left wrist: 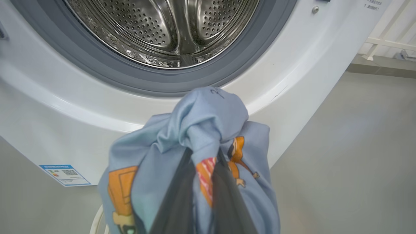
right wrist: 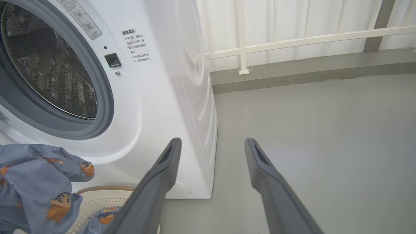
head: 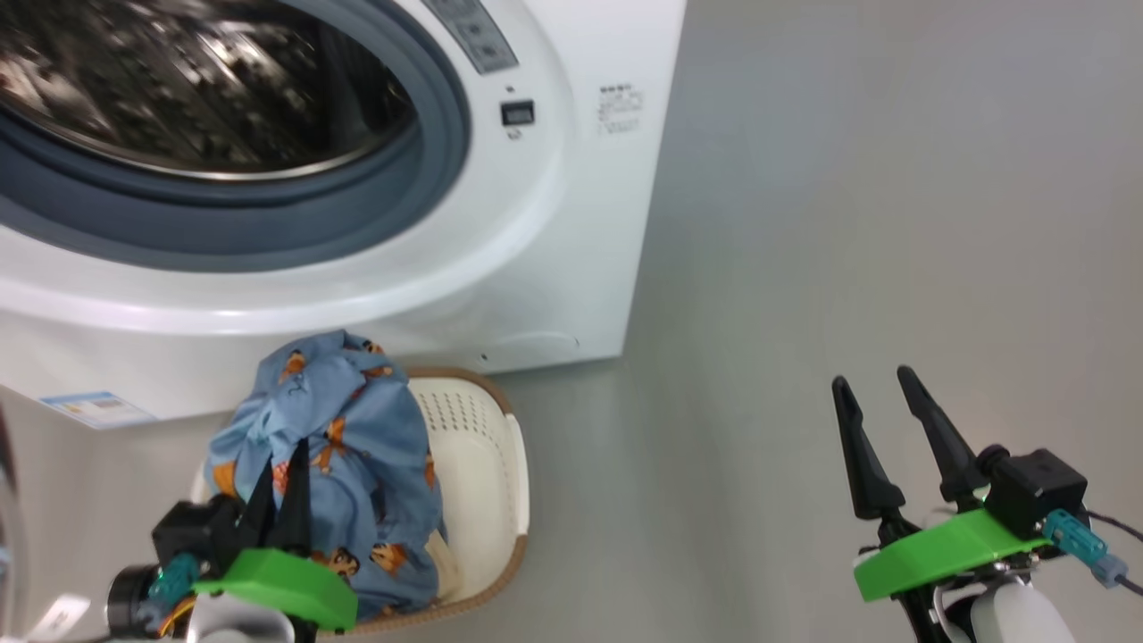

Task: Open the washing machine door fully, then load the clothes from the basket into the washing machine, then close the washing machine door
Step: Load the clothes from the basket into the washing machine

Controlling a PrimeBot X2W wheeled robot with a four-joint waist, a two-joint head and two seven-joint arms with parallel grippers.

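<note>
Left gripper: clamped narrow on a fold of the clothes, low at the near left.
Clothes: light-blue cartoon-print bundle, gathered at the fingertips, draping down into the basket.
Basket: on the grey floor, just beside the washing machine front, below its opening.
Right gripper: spread wide, holding nothing, well apart from the basket.
Washing machine: steel drum uncovered, ringed by a grey-blue gasket.
</note>
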